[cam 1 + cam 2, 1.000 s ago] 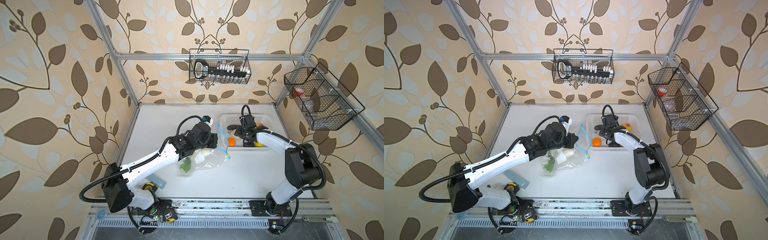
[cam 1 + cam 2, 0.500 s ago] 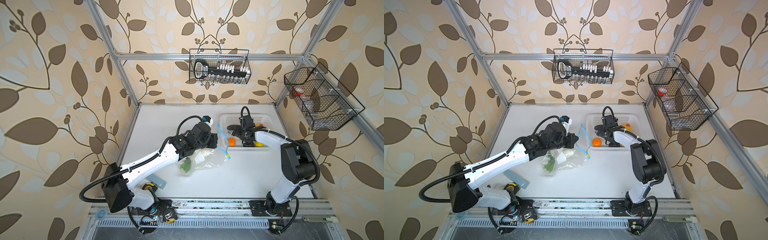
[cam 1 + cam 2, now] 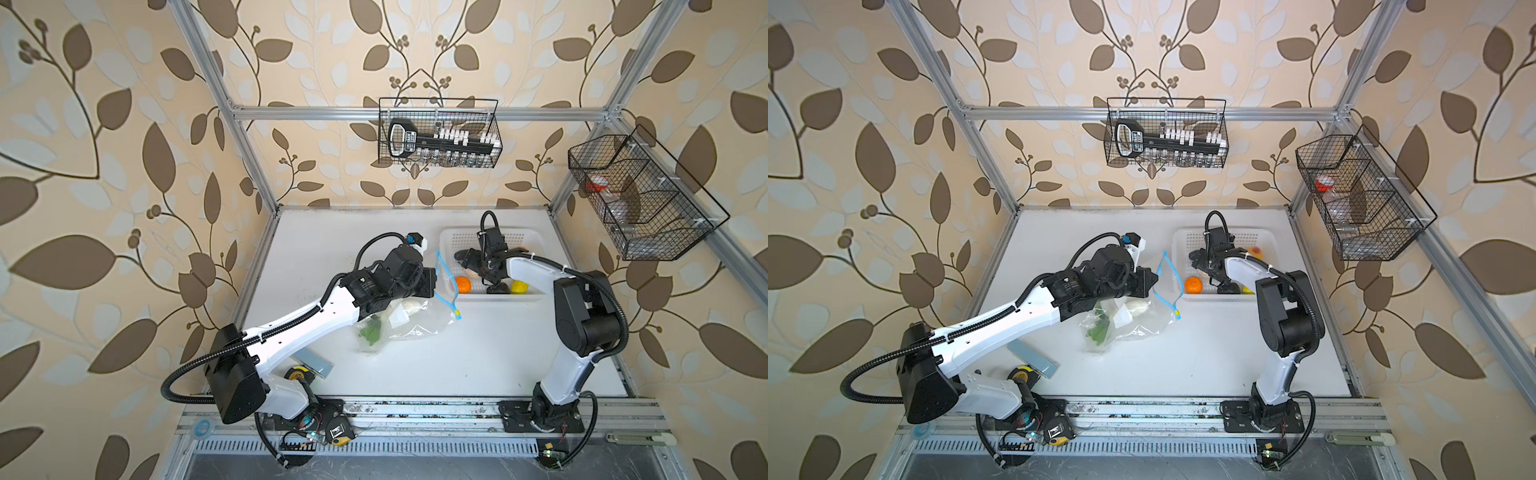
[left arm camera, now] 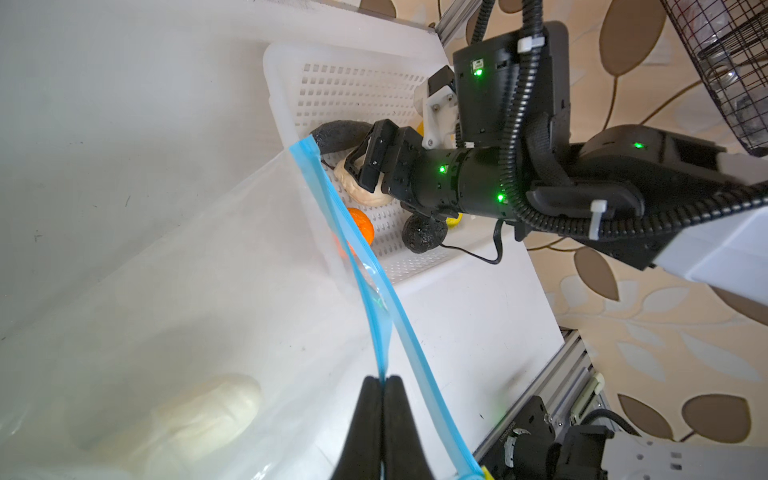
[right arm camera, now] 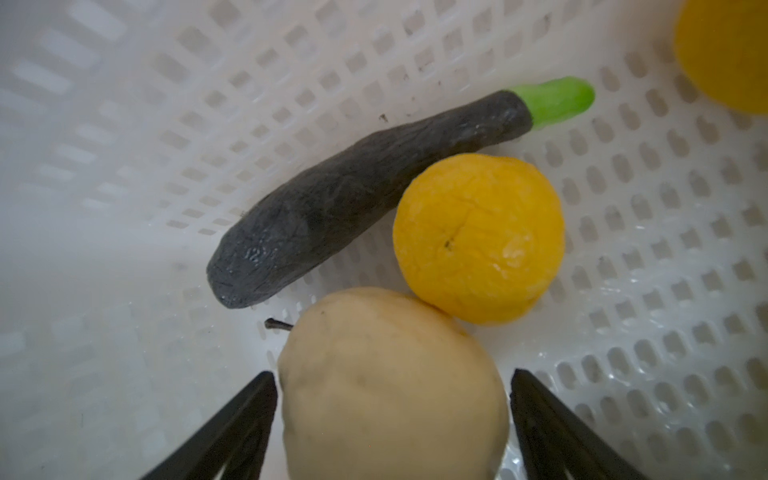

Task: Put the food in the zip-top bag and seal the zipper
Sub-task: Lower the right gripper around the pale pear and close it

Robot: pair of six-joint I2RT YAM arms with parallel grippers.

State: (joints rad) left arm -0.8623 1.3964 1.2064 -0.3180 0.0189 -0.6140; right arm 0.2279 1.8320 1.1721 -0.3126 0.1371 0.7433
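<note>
Nearest, beside the left arm's base, a grey block (image 3: 316, 364) lies on the white table (image 3: 478, 365). Next, at mid-depth, is the zip-top bag (image 3: 401, 328): clear and crinkled, slumped on the table, holding leafy greens (image 3: 370, 332) and a pale white vegetable (image 4: 199, 411). Its zipper (image 4: 374, 286) (a light-blue strip with a yellow tab (image 3: 458, 314) at its nearer end) is held up off the table with the mouth parted. The left gripper (image 4: 381, 380) is clenched on one lip of that strip. Just beyond the bag's mouth is the white perforated basket (image 3: 528, 239). It contains an orange (image 3: 462, 285) touching a beige lump (image 5: 392, 386), a dark eggplant-shaped piece (image 5: 361, 195) with a green stem, a dark round piece (image 4: 424, 235) and a yellow piece (image 3: 519, 286). The right gripper (image 5: 392, 374) is down in the basket, released, with its jaws spread wide to either side of the beige lump. Farthest, the rear wire basket (image 3: 440, 133) and the side wire basket (image 3: 640, 199) hang on the wallpapered walls.
</note>
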